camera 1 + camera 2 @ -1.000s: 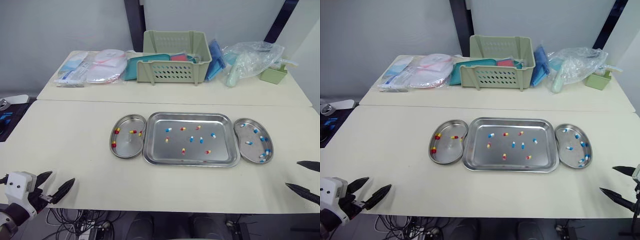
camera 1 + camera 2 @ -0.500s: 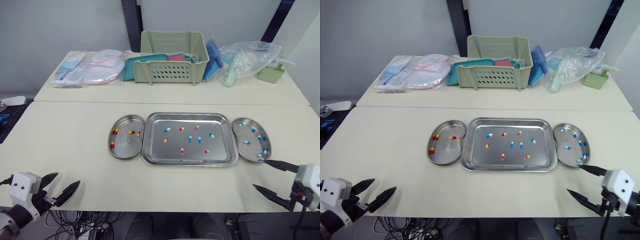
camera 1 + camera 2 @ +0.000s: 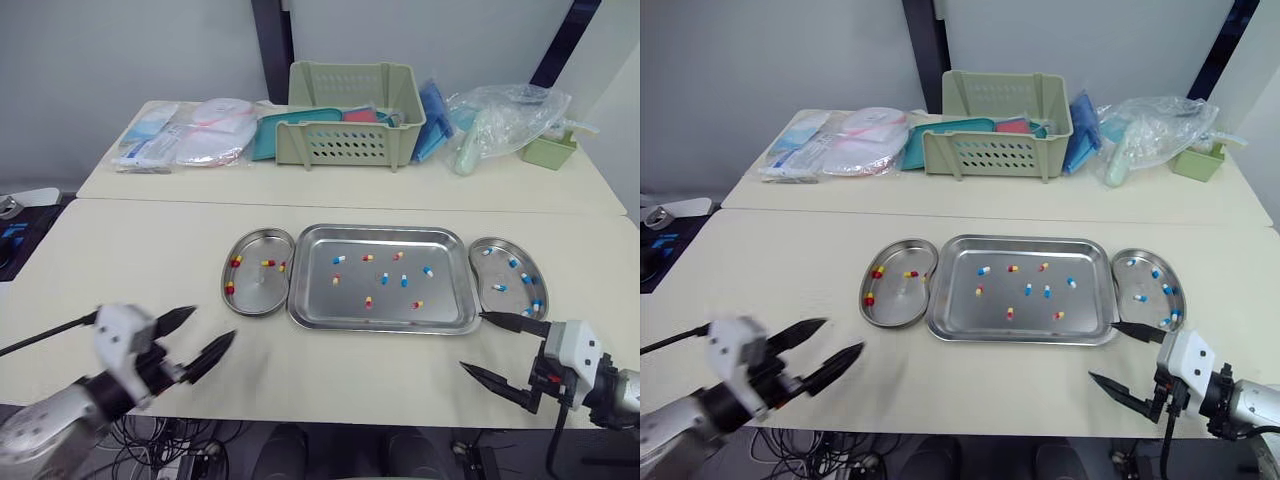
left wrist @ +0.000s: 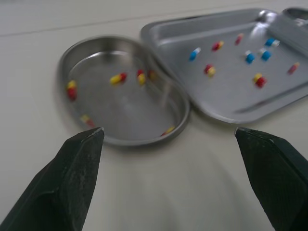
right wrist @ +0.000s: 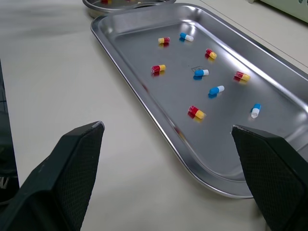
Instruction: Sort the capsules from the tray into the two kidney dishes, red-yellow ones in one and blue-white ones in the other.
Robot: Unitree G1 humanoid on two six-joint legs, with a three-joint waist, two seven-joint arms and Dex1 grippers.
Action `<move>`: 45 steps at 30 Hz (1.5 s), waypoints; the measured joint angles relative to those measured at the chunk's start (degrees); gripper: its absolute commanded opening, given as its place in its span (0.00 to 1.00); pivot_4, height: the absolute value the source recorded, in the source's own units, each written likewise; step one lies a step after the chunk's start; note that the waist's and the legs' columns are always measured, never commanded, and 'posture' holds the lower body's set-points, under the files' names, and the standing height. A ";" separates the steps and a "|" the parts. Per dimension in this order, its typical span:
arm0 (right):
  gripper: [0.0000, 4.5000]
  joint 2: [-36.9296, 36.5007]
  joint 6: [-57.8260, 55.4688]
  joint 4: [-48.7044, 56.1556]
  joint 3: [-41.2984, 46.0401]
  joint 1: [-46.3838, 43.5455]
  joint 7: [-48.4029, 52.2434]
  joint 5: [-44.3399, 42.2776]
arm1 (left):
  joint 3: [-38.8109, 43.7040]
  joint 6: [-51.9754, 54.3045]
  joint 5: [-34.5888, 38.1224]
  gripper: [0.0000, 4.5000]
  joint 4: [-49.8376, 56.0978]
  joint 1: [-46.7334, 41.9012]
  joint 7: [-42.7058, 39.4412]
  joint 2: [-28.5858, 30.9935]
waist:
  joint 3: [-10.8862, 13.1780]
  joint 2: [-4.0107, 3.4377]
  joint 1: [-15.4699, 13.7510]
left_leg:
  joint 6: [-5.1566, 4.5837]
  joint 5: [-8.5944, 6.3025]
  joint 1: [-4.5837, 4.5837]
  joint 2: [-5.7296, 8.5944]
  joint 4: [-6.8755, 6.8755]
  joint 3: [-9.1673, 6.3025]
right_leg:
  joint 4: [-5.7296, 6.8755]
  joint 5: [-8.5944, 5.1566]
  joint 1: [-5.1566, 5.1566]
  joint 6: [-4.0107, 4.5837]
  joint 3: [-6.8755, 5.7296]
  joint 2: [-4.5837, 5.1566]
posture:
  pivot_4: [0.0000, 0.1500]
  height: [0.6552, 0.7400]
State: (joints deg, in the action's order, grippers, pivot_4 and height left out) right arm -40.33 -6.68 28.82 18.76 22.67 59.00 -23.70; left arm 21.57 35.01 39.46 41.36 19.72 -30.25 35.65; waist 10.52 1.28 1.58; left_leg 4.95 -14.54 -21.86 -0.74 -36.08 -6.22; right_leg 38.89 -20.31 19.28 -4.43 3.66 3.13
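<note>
Over the table's front edge, left gripper (image 3: 215, 323): your left arm reaches in from the front-left, its two tips spread wide and aimed at the left kidney dish (image 3: 255, 292), near its front rim.
Head view, right gripper (image 3: 472, 341): your right arm comes in low from the front-right with the tips spread. One tip sits near the front-right corner of the tray (image 3: 350, 300), just before the right kidney dish (image 3: 508, 300).
Head view, capsules: red-yellow capsules (image 3: 368, 302) and blue-white capsules (image 3: 383, 279) lie mixed on the tray floor. Red-yellow ones lie in the left dish, blue-white ones in the right.
Head view, room: you have bare table (image 3: 130, 250) to the left of the left dish and along the front of all three. Each dish sits tight against a short side of the tray.
Left wrist view, fingers (image 4: 72, 187): they are spread wide, with the left kidney dish straight ahead and the tray beside it. Bare table lies between your tips and the dish rim.
Right wrist view, fingers (image 5: 62, 183): they are spread wide, with the tray's long rim crossing ahead and bare table on the near side.
</note>
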 measured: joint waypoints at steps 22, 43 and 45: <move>1.00 -0.46 -5.00 4.71 -0.46 3.24 -3.36 -1.20 | -32.56 20.45 -15.08 0.67 -16.00 -36.91 24.74 -19.04 | -0.05 0.00 0.08 | 0.01 0.01 -0.02 0.07 -0.08 -0.03 | 0.03 0.01 -0.01 -0.01 -0.01 -0.01 | 1.00 1.00; 1.00 -2.62 -7.40 4.69 0.47 2.33 -2.85 -2.43 | -36.28 24.60 -23.97 0.56 -23.92 -42.16 23.56 -24.41 | -0.10 -0.04 -0.06 | 0.02 0.02 -0.01 0.08 -0.11 -0.03 | 0.02 0.01 -0.06 -0.02 -0.03 0.00 | 1.00 1.00; 1.00 -2.62 -7.60 4.69 0.52 2.10 -2.91 -2.47 | -36.06 24.72 -24.04 0.43 -24.00 -42.17 23.00 -24.30 | -0.10 -0.04 -0.06 | 0.02 0.02 -0.01 0.07 -0.11 -0.03 | 0.02 0.01 -0.06 -0.02 -0.03 0.00 | 1.00 1.00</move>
State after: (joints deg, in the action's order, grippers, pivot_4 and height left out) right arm -42.95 -14.29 33.51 19.28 24.77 56.09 -26.17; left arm -14.49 59.73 15.42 17.37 -22.45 -7.25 11.35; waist 10.42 1.23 1.52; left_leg 4.97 -14.52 -21.87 -0.67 -36.19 -6.25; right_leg 38.92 -20.30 19.22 -4.45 3.63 3.13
